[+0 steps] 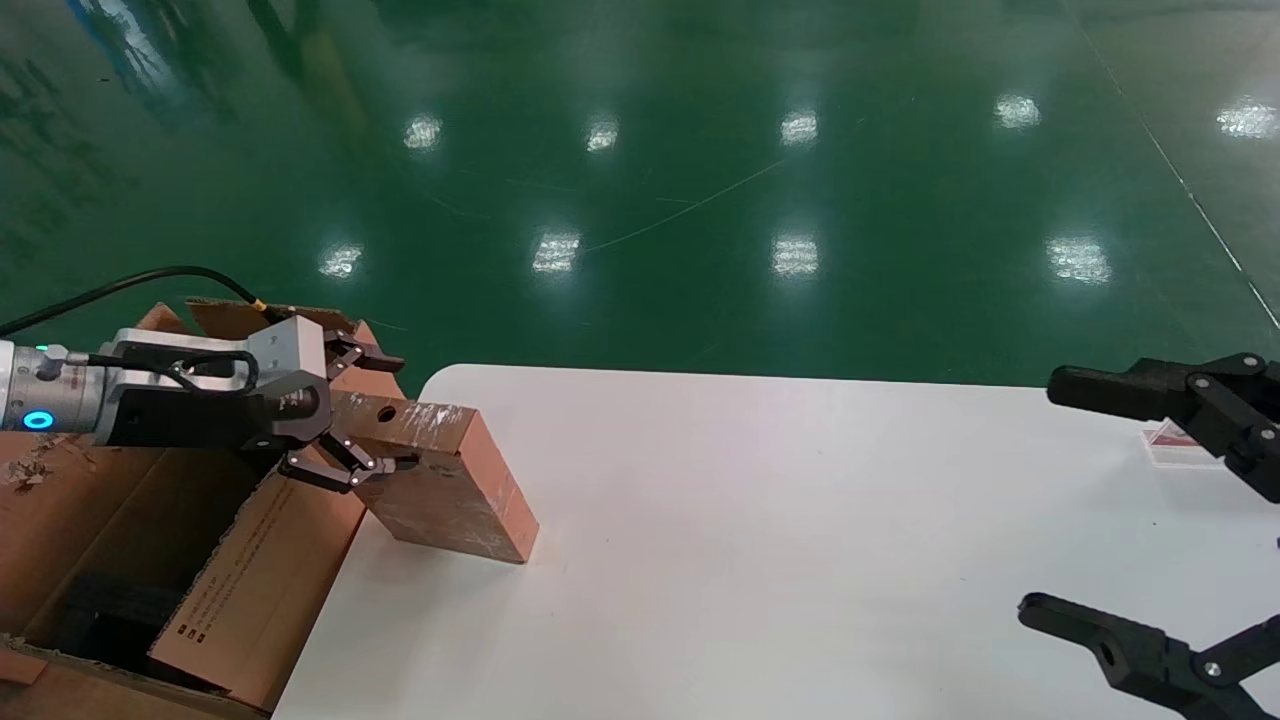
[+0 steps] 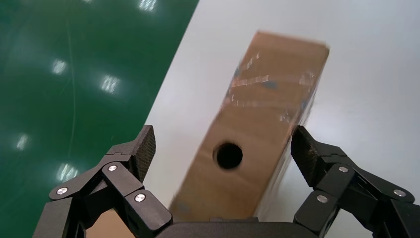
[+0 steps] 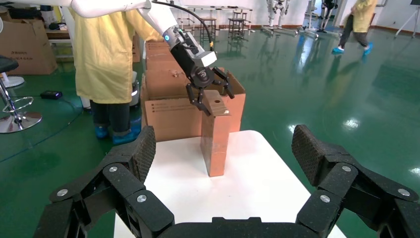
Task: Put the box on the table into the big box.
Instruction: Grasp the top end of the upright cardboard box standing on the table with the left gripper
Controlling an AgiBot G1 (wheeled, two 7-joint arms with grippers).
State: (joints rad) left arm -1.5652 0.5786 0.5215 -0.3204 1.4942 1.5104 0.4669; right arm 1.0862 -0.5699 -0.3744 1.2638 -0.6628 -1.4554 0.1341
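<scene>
1. Head view: the left pincer [image 1: 365,410] straddles the top of the small box [image 1: 450,485], which stands at the counter's [image 1: 750,560] left edge beside the big box [image 1: 250,590]. The right pincer [image 1: 1085,500] hangs wide open and empty.
2. Left wrist view: the fingers [image 2: 141,148] sit apart from the small box [image 2: 257,134].
3. Right wrist view: the small box [image 3: 215,136] stands upright on the counter [image 3: 247,183].

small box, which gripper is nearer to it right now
Left. The left gripper straddles the top end of the box, fingers spread on either side of it. The right gripper hangs open, far across the table.
</scene>
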